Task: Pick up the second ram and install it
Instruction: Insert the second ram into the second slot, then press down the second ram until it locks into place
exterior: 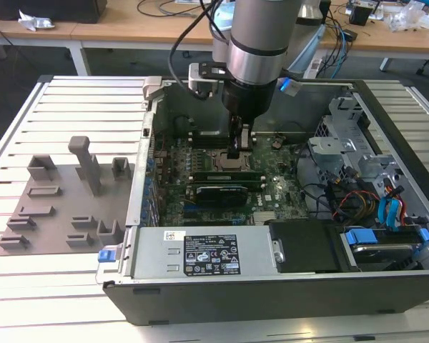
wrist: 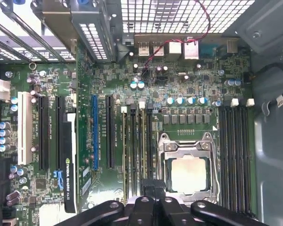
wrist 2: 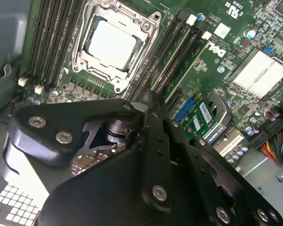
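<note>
A white printed label [exterior: 211, 256] sits on the case's grey power supply box. The second ram [wrist 2: 181, 59] stands edge-up among the slots beside the CPU socket [wrist 2: 111, 44], with the claw [wrist 2: 150, 96] right over its near end. I cannot tell whether the claw is apart or clamped.

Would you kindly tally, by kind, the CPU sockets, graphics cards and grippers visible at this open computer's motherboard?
CPU socket: 1
Graphics card: 1
Gripper: 1
Total: 3
</note>
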Robot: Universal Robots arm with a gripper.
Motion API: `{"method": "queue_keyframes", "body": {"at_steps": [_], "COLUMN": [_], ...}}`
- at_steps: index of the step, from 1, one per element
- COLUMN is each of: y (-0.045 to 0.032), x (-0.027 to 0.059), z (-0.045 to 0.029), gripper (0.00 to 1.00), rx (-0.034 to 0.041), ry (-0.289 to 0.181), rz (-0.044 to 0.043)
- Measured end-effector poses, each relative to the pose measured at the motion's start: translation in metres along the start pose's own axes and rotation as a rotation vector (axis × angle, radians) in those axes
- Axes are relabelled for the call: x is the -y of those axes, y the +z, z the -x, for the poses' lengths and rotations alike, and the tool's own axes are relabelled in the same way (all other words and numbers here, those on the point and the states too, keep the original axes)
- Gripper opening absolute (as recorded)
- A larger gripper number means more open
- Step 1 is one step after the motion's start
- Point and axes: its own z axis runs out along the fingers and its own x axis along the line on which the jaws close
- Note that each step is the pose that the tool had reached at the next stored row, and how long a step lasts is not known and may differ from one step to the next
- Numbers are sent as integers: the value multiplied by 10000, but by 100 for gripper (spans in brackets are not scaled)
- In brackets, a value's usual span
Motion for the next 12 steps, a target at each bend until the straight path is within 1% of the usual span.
{"method": "queue_keyframes", "body": {"at_steps": [3,4,5,6,7,10,12], "y": [-1,-1,2,6,13,41,84], "x": [1,15,62,138,195,305,374], "z": [0,0,2,4,5,4,-7], "gripper": [10,10,10,10,10,10,10], "rx": [-1,-3,-5,-24,-35,-59,-59], "ry": [2,1,2,1,4,4,2], "rz": [1,2,1,5,9,12,13]}}
